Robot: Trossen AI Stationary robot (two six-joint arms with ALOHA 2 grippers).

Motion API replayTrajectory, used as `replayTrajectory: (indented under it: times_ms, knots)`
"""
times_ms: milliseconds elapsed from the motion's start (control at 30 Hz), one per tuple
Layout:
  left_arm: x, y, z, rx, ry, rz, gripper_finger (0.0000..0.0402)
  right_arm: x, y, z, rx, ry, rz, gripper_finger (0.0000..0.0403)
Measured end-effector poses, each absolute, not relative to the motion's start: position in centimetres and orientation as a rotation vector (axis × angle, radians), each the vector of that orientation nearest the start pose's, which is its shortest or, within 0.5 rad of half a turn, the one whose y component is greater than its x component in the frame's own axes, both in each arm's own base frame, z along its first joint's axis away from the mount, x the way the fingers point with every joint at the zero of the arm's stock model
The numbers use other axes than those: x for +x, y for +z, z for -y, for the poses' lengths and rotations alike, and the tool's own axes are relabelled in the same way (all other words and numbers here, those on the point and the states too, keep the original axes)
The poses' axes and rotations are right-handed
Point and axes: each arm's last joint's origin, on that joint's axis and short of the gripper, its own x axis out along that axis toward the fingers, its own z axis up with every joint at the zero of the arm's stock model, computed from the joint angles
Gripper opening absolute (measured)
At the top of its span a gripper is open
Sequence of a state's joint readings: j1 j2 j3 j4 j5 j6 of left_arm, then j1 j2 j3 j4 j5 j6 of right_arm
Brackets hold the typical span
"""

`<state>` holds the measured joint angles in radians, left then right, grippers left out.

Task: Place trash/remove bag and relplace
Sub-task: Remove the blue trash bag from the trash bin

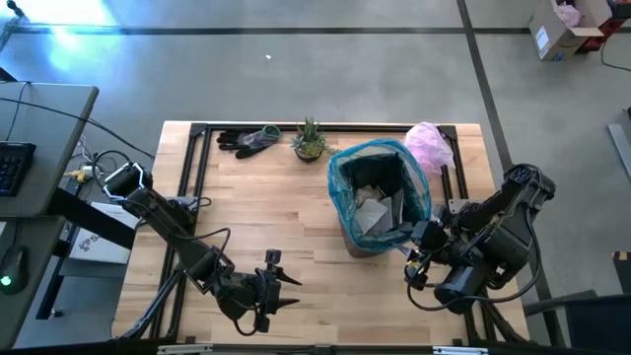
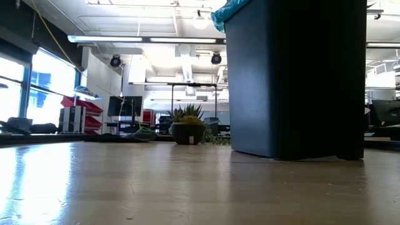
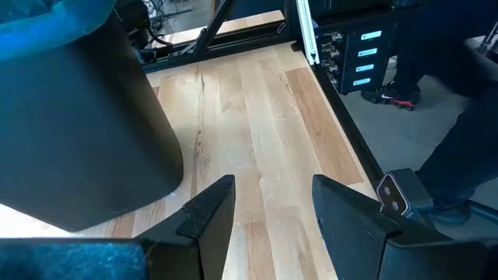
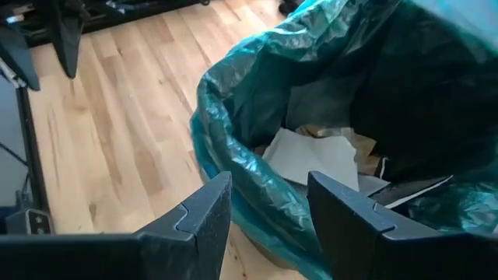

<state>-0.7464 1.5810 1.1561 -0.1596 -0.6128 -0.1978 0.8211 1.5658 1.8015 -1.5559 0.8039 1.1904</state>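
Observation:
A dark bin stands on the table right of centre, lined with the teal bag, whose edge is folded over the rim. Trash lies inside: white paper scraps among other pieces. My right gripper hovers open at the bin's near right rim, with the bag's folded edge showing ahead of the gap between its fingers. No touch shows. My left gripper waits open over bare table near the front edge, left of the bin.
At the table's far edge, a pale pink bag lies just behind the bin, with a small potted plant and dark gloves to its left. A black frame runs round the table. There is bare wood left of the bin.

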Motion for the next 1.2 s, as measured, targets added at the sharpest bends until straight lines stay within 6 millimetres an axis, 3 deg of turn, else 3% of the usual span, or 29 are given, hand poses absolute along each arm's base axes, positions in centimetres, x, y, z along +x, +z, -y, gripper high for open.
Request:
replayTrajectory:
  times_ms: [633, 1200]
  knots:
    - [26.6, 27.1, 22.3, 0.174, -0.083, -0.464, 0.0158, 16.9, 40.0, -20.3, 0.070, -0.374, -0.675, 0.0156]
    - [26.7, 27.1, 22.3, 0.170, -0.075, -0.456, 0.0158, 16.8, 39.9, -20.4, 0.123, -0.372, -0.703, 0.0156]
